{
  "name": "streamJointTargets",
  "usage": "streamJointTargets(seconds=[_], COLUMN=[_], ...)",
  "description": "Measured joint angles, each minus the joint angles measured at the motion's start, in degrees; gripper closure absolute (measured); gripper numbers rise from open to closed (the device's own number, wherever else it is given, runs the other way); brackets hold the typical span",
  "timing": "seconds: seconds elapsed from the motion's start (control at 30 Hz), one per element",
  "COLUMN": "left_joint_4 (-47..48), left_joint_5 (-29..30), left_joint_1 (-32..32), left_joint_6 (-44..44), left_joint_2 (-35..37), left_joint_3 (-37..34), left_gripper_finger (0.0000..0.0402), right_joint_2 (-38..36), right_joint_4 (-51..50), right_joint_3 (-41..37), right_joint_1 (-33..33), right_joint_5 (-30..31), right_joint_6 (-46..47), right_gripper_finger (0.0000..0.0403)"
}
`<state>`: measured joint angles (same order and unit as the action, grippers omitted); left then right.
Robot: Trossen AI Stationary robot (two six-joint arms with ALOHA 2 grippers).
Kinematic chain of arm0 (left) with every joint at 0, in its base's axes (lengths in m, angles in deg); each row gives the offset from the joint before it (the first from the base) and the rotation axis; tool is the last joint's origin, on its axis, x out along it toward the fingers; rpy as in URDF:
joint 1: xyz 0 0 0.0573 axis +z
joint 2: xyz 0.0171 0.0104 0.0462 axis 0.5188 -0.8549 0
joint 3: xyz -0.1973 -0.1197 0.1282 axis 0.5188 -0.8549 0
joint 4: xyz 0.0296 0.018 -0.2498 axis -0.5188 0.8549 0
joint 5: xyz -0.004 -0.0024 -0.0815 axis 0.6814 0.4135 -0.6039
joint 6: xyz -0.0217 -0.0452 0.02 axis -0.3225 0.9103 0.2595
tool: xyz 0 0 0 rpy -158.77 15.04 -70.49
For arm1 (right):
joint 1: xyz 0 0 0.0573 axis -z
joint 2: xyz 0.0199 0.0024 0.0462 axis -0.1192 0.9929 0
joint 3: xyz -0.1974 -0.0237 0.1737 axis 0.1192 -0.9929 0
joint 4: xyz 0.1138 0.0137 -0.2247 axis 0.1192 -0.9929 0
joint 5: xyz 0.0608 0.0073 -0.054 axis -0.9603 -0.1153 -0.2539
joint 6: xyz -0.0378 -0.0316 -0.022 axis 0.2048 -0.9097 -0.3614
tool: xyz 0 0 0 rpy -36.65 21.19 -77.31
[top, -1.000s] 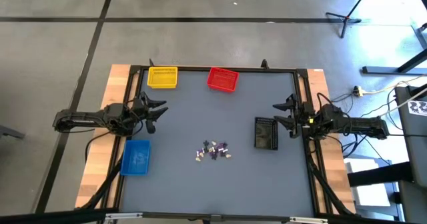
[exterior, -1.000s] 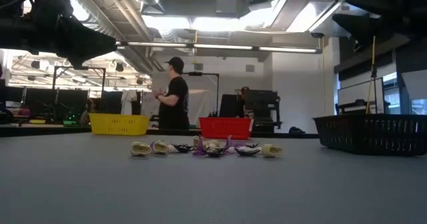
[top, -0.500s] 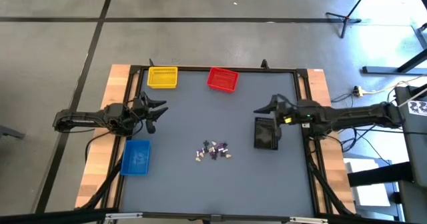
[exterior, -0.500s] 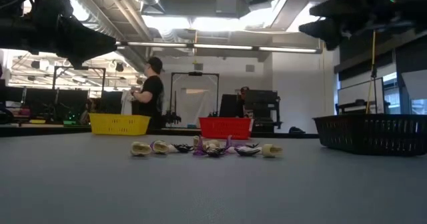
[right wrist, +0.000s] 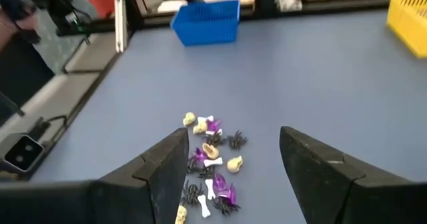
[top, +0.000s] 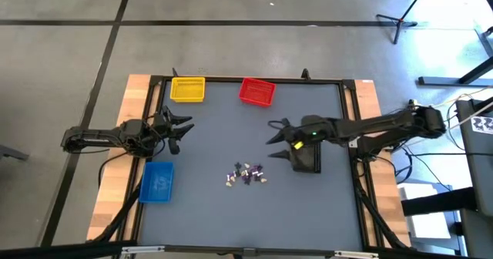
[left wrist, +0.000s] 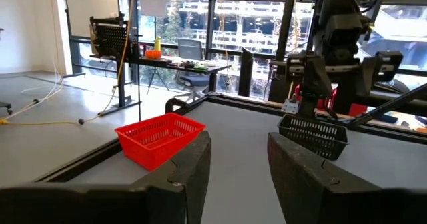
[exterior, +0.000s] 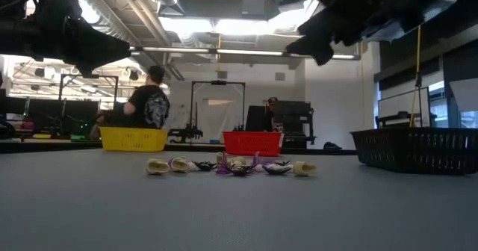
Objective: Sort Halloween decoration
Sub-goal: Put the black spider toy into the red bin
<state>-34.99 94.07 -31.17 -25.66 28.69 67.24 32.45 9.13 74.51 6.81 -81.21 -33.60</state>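
Right gripper (top: 279, 139) reaches over table (top: 231, 213), fingers apart, holding nothing, above and beside Halloween decoration (top: 246, 174) heaped mid-table. Left gripper (top: 179, 132) waits at left edge, fingers apart. Black bin (top: 310, 160) partly under right arm. Yellow bin (top: 187, 89), red bin (top: 257, 92), blue bin (top: 157, 182): empty.
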Motion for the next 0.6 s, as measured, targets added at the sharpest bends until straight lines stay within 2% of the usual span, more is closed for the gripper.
streamJointTargets(seconds=[0.27,0.6], left_joint_4=[0.00,0.00], left_joint_5=[0.00,0.02], left_joint_1=[0.00,0.02], left_joint_6=[-0.02,-0.02], left_joint_2=[0.00,0.00], left_joint_3=[0.00,0.00], left_gripper_finger=[0.0259,0.0260], right_joint_2=[8.49,16.61], right_joint_4=[-1.66,-1.07], right_joint_3=[4.22,4.49], right_joint_1=[0.00,-0.04], right_joint_5=[-0.01,0.00], right_joint_6=[-0.20,-1.38], right_gripper_finger=[0.0167,0.0167])
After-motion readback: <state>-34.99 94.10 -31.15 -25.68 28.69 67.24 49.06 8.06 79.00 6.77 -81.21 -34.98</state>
